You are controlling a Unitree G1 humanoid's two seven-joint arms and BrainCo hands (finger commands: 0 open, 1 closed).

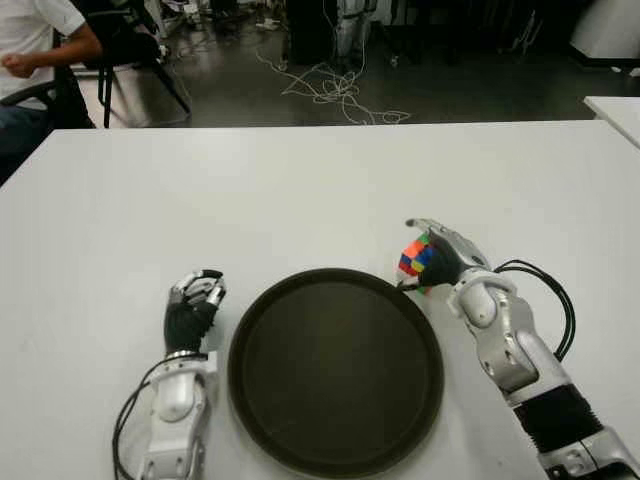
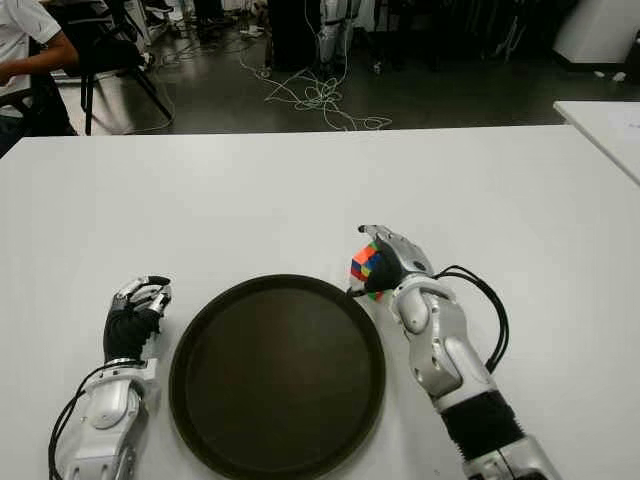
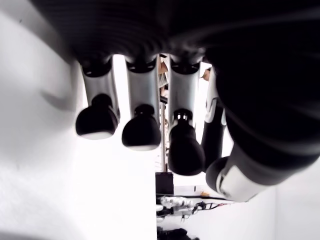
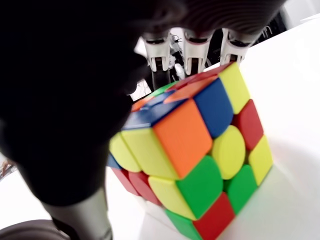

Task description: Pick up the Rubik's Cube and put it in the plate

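The Rubik's Cube (image 1: 413, 262) stands on the white table (image 1: 320, 190) just off the right rim of the dark round plate (image 1: 262, 400). My right hand (image 1: 428, 252) is open around it: the fingers (image 4: 196, 47) reach over its far side and the thumb (image 4: 75, 150) is at the near side. In the right wrist view the cube (image 4: 200, 160) casts a shadow on the table directly below it. The plate holds nothing. My left hand (image 1: 194, 298) shows left of the plate, fingers curled and holding nothing.
A person sits on a chair (image 1: 40, 70) beyond the table's far left corner. Cables (image 1: 335, 95) lie on the floor behind the table. Another white table's corner (image 1: 615, 110) shows at the far right.
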